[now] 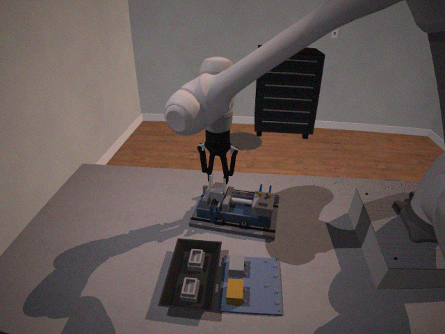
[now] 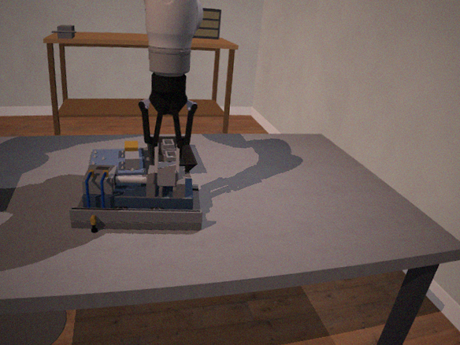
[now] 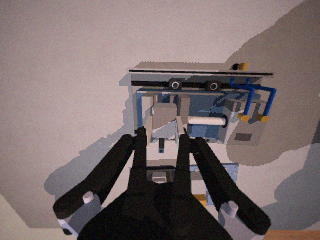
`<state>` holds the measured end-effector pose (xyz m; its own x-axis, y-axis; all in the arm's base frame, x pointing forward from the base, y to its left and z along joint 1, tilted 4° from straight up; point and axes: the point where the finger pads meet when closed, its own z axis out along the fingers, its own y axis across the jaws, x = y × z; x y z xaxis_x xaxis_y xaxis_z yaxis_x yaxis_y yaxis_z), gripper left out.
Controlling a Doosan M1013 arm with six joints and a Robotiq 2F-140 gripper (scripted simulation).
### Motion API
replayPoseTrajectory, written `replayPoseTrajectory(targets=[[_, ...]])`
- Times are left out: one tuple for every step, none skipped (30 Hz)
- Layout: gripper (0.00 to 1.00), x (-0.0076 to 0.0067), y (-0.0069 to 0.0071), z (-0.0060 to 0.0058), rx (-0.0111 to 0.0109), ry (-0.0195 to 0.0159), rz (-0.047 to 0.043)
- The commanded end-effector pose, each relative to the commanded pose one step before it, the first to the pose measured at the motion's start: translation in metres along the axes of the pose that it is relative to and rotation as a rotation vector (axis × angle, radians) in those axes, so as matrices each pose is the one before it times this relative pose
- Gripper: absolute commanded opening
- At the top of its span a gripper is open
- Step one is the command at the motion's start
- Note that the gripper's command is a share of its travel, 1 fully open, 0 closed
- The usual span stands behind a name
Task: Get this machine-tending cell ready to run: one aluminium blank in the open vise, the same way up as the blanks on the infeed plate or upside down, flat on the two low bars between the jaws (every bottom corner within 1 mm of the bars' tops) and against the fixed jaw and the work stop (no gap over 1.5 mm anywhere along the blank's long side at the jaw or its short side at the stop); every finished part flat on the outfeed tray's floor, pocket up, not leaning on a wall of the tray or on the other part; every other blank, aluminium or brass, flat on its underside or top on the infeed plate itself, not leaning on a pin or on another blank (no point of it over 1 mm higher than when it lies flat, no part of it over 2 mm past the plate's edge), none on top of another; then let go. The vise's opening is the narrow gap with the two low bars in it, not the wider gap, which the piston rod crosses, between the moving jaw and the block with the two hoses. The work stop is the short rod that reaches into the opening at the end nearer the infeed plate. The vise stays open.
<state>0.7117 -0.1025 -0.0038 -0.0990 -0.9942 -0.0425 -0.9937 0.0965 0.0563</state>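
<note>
Putting a clock face on your top view, vise at the centre and 12 at the top: your dark outfeed tray [image 1: 199,240] [image 2: 189,159] [image 3: 150,171] is at 7 o'clock. It's got both finished parts in it, pockets up, apart: the nearer part [image 1: 196,259] [image 2: 169,154] [image 3: 160,177] toward the vise, the farther part [image 1: 189,289] [image 2: 168,142] toward the tray's 6 o'clock end.

Next over, at 11 o'clock, your gripper [image 1: 217,182] [image 2: 166,164] [image 3: 164,122] points down and is clamped on an aluminium blank [image 1: 217,192] [image 2: 166,176] [image 3: 164,116], one finger on either side. That blank's at the vise opening, sticking up above the jaws. Can't tell you if its bottom touches the low bars, or how snug it is to the fixed jaw and stop.

Vise [image 1: 233,217] [image 2: 152,203] [image 3: 200,100] is in the middle, its hose block [image 1: 262,207] [image 2: 99,181] [image 3: 247,127] toward 3 o'clock.

Your blue infeed plate [image 1: 259,298] [image 2: 104,160] is around 5:30. On its tray-side half, you've got another aluminium blank [image 1: 236,264] [image 2: 132,155] [image 3: 195,175] nearer the vise and the brass blank [image 1: 235,291] [image 2: 131,145] [image 3: 200,199] at its 6 o'clock, side by side with a gap.
</note>
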Motion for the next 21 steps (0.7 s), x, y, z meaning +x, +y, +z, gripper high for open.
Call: replayPoseTrajectory(targets=[[0.0, -0.00283, 0.00241, 0.00449, -0.00133, -0.00118, -0.00134], [0.0, -0.0001, -0.00004, 0.0, 0.0, 0.0, 0.00006], [0.0, -0.00012, -0.00005, 0.0, 0.0, 0.0, 0.00006], [0.0, -0.00014, -0.00005, 0.0, 0.0, 0.0, 0.00007], [0.0, -0.00015, -0.00006, -0.00001, 0.0, 0.0, 0.00008], [0.0, -0.00016, -0.00006, -0.00001, 0.0, 0.0, 0.00009], [0.0, -0.00018, -0.00007, -0.00001, 0.0, 0.0, 0.0001], [0.0, -0.00019, -0.00007, -0.00001, 0.0, 0.0, 0.0001], [0.0, -0.0002, -0.00008, -0.00001, 0.0, 0.0, 0.00011], [0.0, 0.0, 0.0, 0.0, 0.0, 0.0, 0.0], [0.0, 0.0, 0.0, 0.0, 0.0, 0.0, 0.0], [0.0, -0.00021, -0.00008, -0.00001, 0.0, 0.0, 0.00011], [0.0, -0.00022, -0.00009, -0.00001, 0.0, 0.0, 0.00012], [0.0, -0.00023, -0.00009, -0.00001, 0.0, 0.0, 0.00012], [0.0, -0.00023, -0.00009, -0.00001, 0.0, 0.0, 0.00012], [0.0, -0.00023, -0.00009, -0.00001, 0.0, 0.0, 0.00013], [0.0, -0.00023, -0.00009, -0.00001, 0.0, 0.0, 0.00007], [0.0, -0.00023, -0.00009, -0.00001, 0.0, 0.0, 0.0], [0.0, -0.00023, -0.00009, -0.00001, 0.0, 0.0, 0.0], [0.0, -0.00023, -0.00009, -0.00001, 0.0, 0.0, 0.0], [0.0, -0.00022, -0.00009, -0.00001, 0.0, 0.0, 0.0]])
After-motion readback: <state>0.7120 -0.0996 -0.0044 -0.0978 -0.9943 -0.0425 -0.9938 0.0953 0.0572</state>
